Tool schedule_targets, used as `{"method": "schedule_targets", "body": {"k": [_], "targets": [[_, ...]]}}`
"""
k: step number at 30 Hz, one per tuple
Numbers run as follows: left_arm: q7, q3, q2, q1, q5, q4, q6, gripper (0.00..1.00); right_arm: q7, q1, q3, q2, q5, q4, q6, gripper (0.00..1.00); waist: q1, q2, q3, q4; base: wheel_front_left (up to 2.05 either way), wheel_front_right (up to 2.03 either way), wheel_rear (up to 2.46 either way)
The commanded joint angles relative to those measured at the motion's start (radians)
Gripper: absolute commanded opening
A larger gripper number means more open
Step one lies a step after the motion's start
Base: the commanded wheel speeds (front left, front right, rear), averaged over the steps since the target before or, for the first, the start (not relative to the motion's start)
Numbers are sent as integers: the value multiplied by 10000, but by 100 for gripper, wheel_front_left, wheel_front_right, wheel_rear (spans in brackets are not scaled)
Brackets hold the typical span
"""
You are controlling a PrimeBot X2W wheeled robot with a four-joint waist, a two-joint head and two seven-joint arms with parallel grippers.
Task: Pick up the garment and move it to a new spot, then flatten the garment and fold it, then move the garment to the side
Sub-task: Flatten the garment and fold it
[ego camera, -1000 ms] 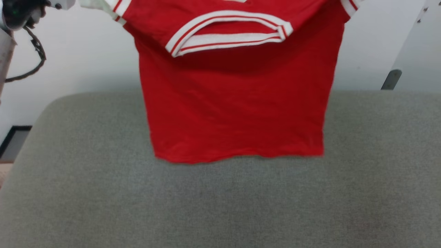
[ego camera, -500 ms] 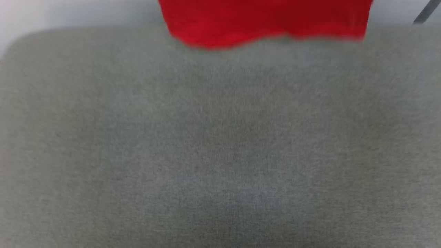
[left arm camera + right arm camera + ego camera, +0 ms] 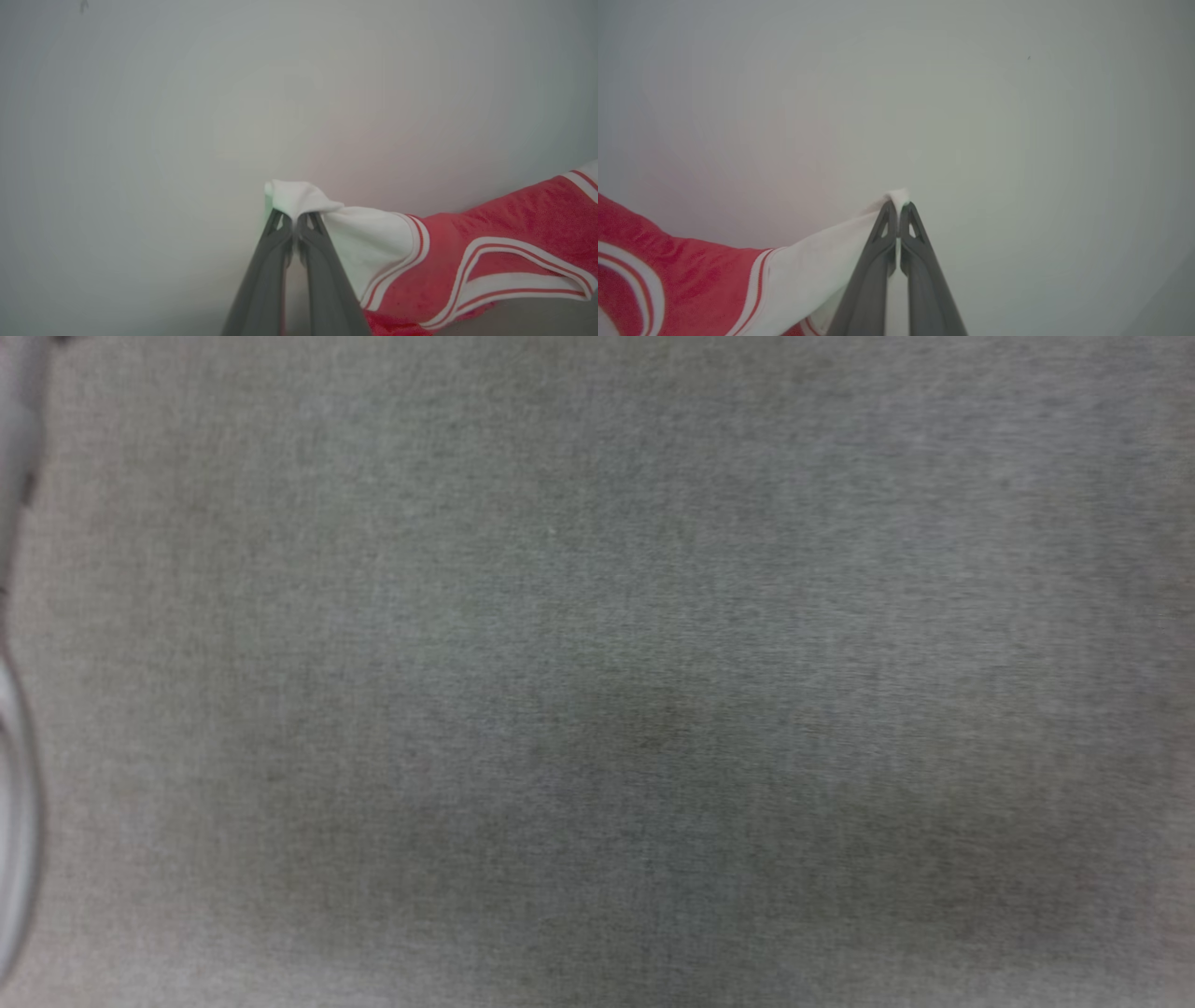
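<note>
The garment (image 3: 490, 224) is a red shirt with white sleeves and red-and-white stripe trim, held up in front of a pale wall. In the left wrist view my left gripper (image 3: 294, 217) is shut on the white sleeve tip, and the shirt stretches away to the right with its striped collar showing. In the right wrist view my right gripper (image 3: 899, 207) is shut on the other white sleeve of the garment (image 3: 691, 266), which runs off to the lower left. The shirt's lower body is hidden.
The head view looks straight down on a grey fabric surface (image 3: 653, 644). A pale forearm (image 3: 14, 457) and a loop of cable (image 3: 23, 821) show along its left edge. A plain pale wall (image 3: 187, 93) lies behind both grippers.
The head camera has tilted down: the hanging red shirt slid up and out of the head view, leaving the grey surface. The grip on the sleeves looks unchanged.
</note>
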Motion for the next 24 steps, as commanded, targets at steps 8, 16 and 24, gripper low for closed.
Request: {"method": "schedule_targets", "body": {"k": [8,16,24], "targets": [[835,-266,-226,1562,-818,433,-131,0,146,1626,687,-143,1754,655,-11,0,0,0,-470,543,0,0,0],[2214,-811,414,3847,-1642,-371,-111,0,2039,4002,1724,-816,4580,68,-11,0,0,0,-2184,486,0,0,0],[2550,-1517,1565,6716,-1736,-1709,-49,0,4238,7450,2859,-2191,6860,-2257,-11,0,0,0,-3859,395,0,0,0]]}}
